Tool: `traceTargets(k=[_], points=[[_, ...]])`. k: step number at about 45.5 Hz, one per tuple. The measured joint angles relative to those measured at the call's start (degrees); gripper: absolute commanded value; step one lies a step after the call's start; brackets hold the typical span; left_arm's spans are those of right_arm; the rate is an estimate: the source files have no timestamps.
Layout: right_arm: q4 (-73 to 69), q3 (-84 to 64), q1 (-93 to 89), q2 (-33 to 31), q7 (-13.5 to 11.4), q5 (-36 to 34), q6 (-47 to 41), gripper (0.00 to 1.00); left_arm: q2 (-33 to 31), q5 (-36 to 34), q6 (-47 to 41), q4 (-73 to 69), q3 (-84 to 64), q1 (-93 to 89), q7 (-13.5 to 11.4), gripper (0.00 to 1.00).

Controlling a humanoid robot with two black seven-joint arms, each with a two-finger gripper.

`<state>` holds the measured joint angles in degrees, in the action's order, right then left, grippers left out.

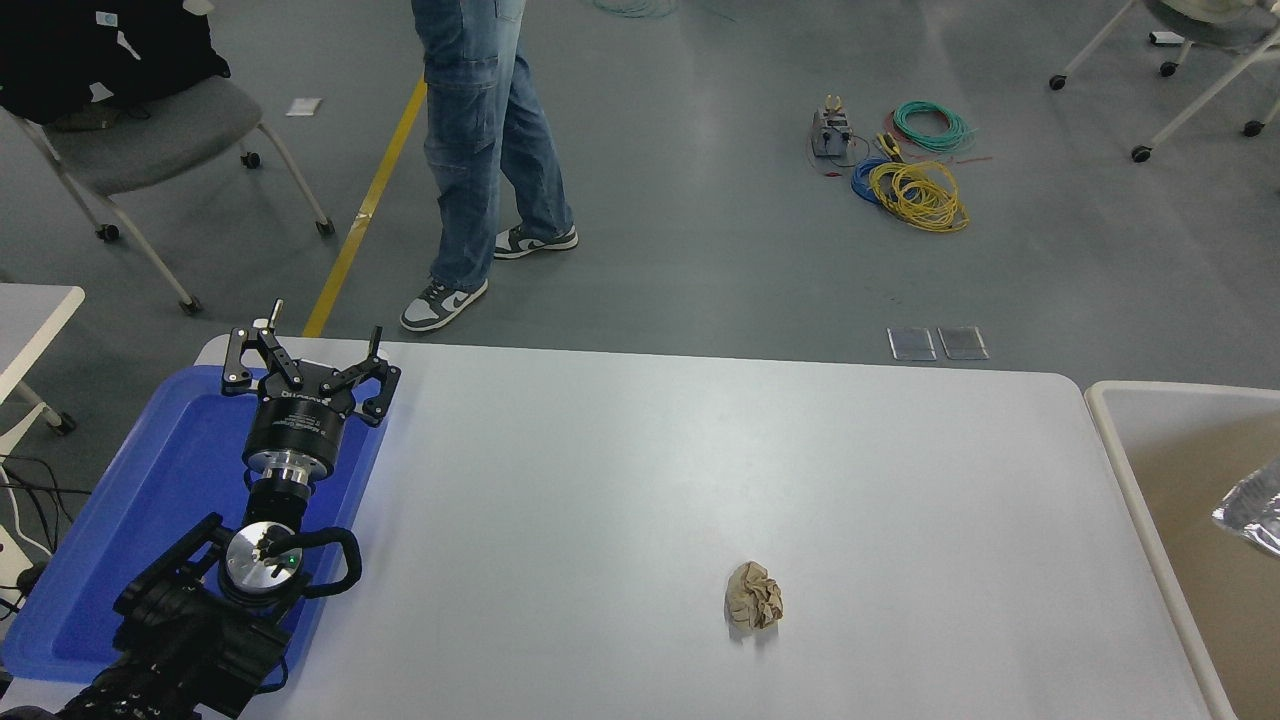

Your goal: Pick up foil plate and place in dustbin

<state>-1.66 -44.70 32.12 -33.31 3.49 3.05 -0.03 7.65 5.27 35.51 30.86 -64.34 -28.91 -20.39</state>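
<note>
foil plate: crinkled silver, right edge, held above dustbin | left end effector: released, parked lower left over blue tray

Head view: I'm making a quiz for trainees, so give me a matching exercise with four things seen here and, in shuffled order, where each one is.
Things:
1. foil plate
2. paper ball
3. left claw
4. cable coils

Places:
A. on the floor beyond the table
B. over the blue tray
C. over the dustbin, at the right edge
D. on the white table, near its front

Pairs: 1-C, 2-D, 3-B, 4-A
</note>
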Motion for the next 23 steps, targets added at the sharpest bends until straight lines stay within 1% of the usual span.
traceTargets(k=[2, 4, 8, 11, 12, 23], points=[[0.1, 0.2, -0.2, 0.1, 0.0, 0.0, 0.1, 0.00, 0.0, 0.0, 0.0, 0.0, 0.0, 0.0, 0.0, 1.00], [0.1, 0.3, -0.4, 0.3, 0.0, 0.0, 0.1, 0.25, 0.0, 0.0, 0.0, 0.0, 0.0, 0.0, 0.0, 1.00], [0.2, 0.6, -0.6, 0.3, 0.0, -0.1, 0.2, 0.65, 0.0, 0.0, 0.0, 0.0, 0.0, 0.0, 0.0, 1.00], [0.2, 0.9, -0.7, 0.4, 0.0, -0.1, 0.3, 0.98, 0.0, 0.0, 0.0, 0.0, 0.0, 0.0, 0.0, 1.00], [0.2, 1.1, -0.7, 0.4, 0.0, -0.1, 0.4, 1.00, 0.0, 0.0, 0.0, 0.0, 0.0, 0.0, 0.0, 1.00], [0.1, 1.7, 0.1, 0.0, -0.1, 0.0, 0.9, 1.00, 0.0, 0.0, 0.0, 0.0, 0.0, 0.0, 0.0, 1.00]])
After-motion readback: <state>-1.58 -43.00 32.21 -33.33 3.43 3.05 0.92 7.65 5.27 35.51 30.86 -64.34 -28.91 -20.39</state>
